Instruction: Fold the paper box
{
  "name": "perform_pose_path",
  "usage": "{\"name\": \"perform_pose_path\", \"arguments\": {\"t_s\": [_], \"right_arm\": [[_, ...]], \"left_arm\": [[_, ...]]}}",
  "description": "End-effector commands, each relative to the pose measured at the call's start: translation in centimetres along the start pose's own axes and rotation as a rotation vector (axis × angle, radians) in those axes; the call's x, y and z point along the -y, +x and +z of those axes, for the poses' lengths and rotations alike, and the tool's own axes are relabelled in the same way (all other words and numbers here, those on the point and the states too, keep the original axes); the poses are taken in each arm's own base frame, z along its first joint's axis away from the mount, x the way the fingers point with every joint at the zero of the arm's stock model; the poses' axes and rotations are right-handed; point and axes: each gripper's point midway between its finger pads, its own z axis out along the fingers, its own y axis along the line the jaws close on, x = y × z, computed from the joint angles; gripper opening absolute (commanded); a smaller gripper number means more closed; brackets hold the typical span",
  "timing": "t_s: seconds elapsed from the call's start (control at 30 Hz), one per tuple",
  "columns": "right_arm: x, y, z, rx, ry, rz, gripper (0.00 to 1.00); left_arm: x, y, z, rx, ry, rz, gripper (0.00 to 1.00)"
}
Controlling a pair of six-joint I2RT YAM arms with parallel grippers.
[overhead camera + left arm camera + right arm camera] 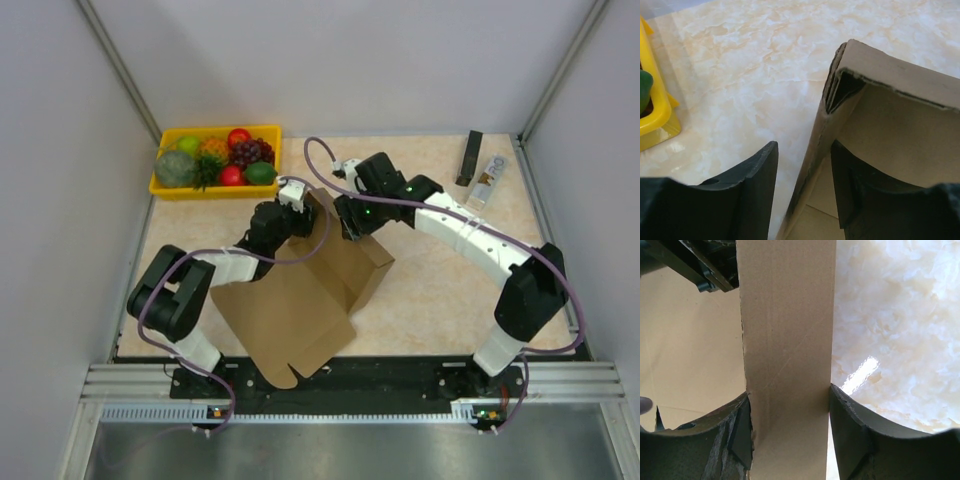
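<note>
Currently, your table holds the following. Item one, the paper box: brown corrugated cardboard, lying left of centre between your two arms. It is partly formed, with a broad flat panel reaching the near edge and walls standing up at its far end. Item two, your left gripper: it sits at the far left corner of the raised part and straddles an upright wall there. Its fingers are spread, one outside the wall with bare table showing in the gap, the other inside the box. Nothing is pinched between them. Item three, your right gripper: it is at the far end of the box, just beside the left one. Its fingers are pressed against both faces of a thick, doubled-over cardboard wall, which fills the whole space between them. Item four, a yellow tray of fruit: it stands at the far left corner of the table, apart from the box. Item five, a dark bar at the far right with a pale object just beside it. The pale object is possibly a small packet, but it is too small in your overhead view to tell.
</note>
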Motion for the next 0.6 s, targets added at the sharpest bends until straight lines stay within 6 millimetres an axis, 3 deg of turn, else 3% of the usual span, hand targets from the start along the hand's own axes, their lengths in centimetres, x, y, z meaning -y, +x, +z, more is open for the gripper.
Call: {"name": "perform_pose_path", "arguments": {"t_s": [0.0, 0.07, 0.13, 0.2, 0.27, 0.3, 0.33, 0.37, 0.43, 0.5, 0.53, 0.57], "right_arm": [[-1.8, -1.1, -0.9, 0.056, -0.088, -0.011, 0.54], [-2.0, -1.1, -0.9, 0.056, -0.102, -0.014, 0.54], [-2.4, -1.4, -1.0, 0.066, -0.122, -0.016, 0.54], [-2.6, -1.5, -1.2, 0.073, -0.134, -0.012, 0.54], [-3.0, -1.6, -1.4, 0.076, -0.152, -0.005, 0.54], [-3.5, -1.7, -1.5, 0.082, -0.177, -0.002, 0.54], [-3.9, -1.6, -1.5, 0.078, -0.192, 0.016, 0.54], [-4.2, -1.6, -1.5, 0.080, -0.203, 0.025, 0.55], [-4.5, -1.1, -1.4, 0.078, -0.207, 0.037, 0.61], [-2.9, -0.8, -1.1, 0.088, -0.122, 0.043, 0.68], [-2.5, -1.0, -1.6, 0.108, -0.103, 0.036, 0.76], [-2.2, -1.1, -1.8, 0.116, -0.099, 0.036, 0.79]], "left_arm": [[1.3, -0.2, -1.1, -0.006, 0.082, -0.039, 0.52], [1.4, 0.1, -1.2, -0.002, 0.088, -0.039, 0.50], [1.6, 0.4, -0.9, -0.012, 0.106, -0.019, 0.41], [1.8, 1.0, -0.3, -0.059, 0.122, -0.004, 0.30], [1.3, 1.2, 0.0, -0.070, 0.073, 0.013, 0.11], [-0.3, 1.1, 0.1, -0.067, -0.043, 0.027, 0.05], [-0.3, 1.1, 0.0, -0.069, -0.123, 0.043, 0.00], [-1.0, 0.8, 0.0, -0.062, -0.193, 0.050, 0.00], [-0.3, 0.2, 0.1, -0.039, -0.172, 0.041, 0.00], [0.5, -0.3, -0.3, 0.008, -0.126, 0.039, 0.00], [1.1, -0.4, -0.5, 0.024, -0.090, 0.039, 0.00], [1.2, 0.3, -1.1, 0.020, -0.076, 0.040, 0.00]]}}
